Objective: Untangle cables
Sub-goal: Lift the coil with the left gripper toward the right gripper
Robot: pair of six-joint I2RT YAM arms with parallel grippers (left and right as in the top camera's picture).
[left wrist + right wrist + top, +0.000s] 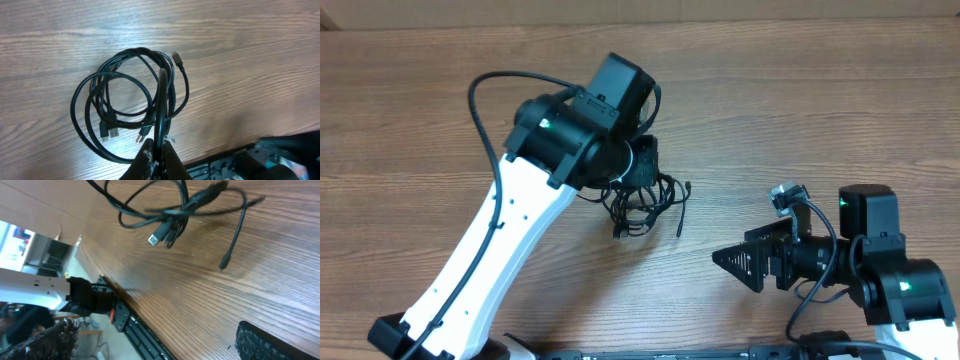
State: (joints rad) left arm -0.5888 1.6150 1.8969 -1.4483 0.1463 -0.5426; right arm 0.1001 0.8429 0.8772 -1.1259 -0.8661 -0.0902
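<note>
Left tool (159, 152) has its fingers pressed together on one strand of the cables (125, 100), pinching it where it rises out of the loose coil. The rest of the bundle hangs in the air under that wrist, a little left of centre. Right tool (735, 260) is spread wide and empty, high over the wood, well apart from the bundle and aimed toward it.

These cords look light, limp and smooth-jacketed. I judge that lifting one strand will drag the whole coil along rather than free it, and a thin round cord may slip through a pinch that is not square. The plug ends, thicker and stiffer, are probably the better holds. A free plug (176, 56) sticks out on the side toward the right tool, clear of the loops. A cluster of plugs (112, 132) sits inside the coil where several loops cross. How many separate cords there are is hard to tell from the overlaps.

Room is generous, with bare wood on all sides of the bundle, most of it behind and to the sides. The near edge, lined by a black rail (145, 335), runs by the arms' bases, so drawing strands apart sideways or away from it looks safer than pulling toward it.
</note>
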